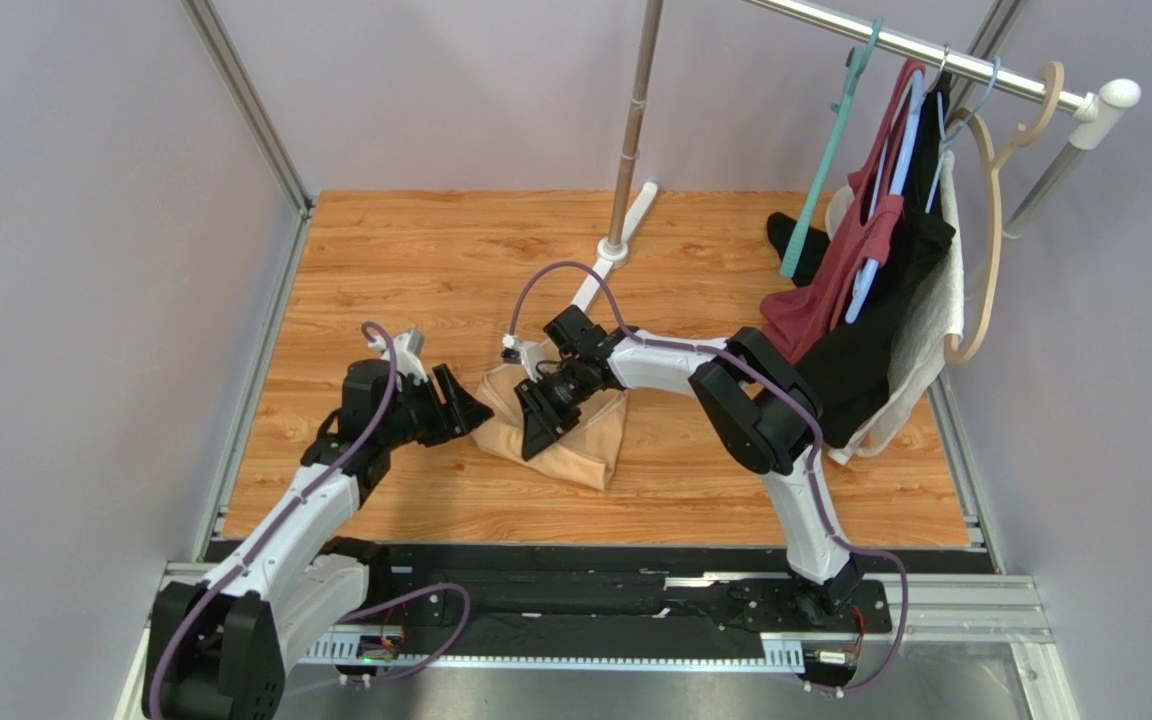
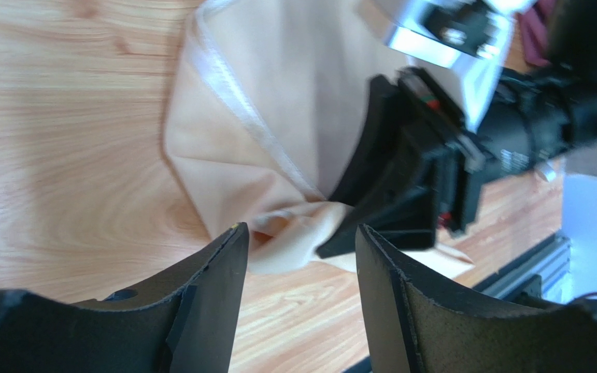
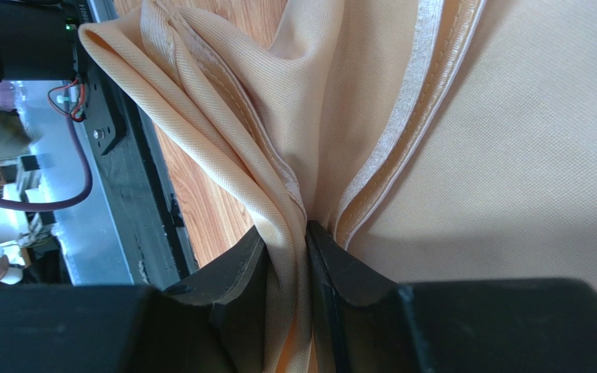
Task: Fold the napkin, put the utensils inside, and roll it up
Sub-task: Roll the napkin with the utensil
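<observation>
The napkin [image 1: 579,447] lies bunched on the wooden table [image 1: 417,270], midway between its side edges and nearer the front edge. The right gripper [image 3: 307,231] is clamped on a gathered fold. The left gripper [image 2: 298,237] hovers beside the cloth, fingers apart.

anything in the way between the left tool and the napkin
Nothing visible. The left tool is open and faces the napkin directly, with its bunched corner just ahead. The right tool is shut on a fold right beside that corner, crowding the approach.
</observation>
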Motion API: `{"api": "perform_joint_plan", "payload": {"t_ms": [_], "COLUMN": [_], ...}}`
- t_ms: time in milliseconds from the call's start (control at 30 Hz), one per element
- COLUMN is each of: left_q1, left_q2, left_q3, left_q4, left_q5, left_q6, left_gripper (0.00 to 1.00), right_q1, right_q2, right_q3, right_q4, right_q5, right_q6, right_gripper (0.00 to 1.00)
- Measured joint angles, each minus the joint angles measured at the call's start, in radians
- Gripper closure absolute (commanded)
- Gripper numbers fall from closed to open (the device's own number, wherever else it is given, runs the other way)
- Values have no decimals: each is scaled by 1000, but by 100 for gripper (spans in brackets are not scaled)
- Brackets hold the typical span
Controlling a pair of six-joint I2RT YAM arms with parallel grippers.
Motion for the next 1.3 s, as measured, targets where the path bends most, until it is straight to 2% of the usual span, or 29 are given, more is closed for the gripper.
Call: {"api": "perform_joint_plan", "payload": {"t_ms": [167, 300, 567, 900, 1167, 1300], "left_q1": [-74, -87, -96, -113, -184, -188], "left_q2": [-121, -174, 31, 189, -52, -109], "left_q3": [19, 26, 7, -9, -37, -40], "left_q4": [-51, -51, 109, 317, 238, 216], "left_q5": [-58, -74, -10, 23, -51, -80], "left_q6": [-35, -74, -157, -242, -250, -250], "left_gripper": [39, 40, 40, 43, 42, 42], "right_q1": [-11, -14, -16, -22, -23, -23], "right_q2": [10, 13, 19, 32, 33, 33], "right_q3": [1, 1, 6, 13, 13, 13], "right_q4": [-8, -16, -21, -20, -19, -19], "right_q5": [-32, -41, -51, -72, -74, -73], "right_q6": [10, 12, 18, 38, 42, 42], "right_gripper": [71, 71, 71, 72, 72, 72]}}
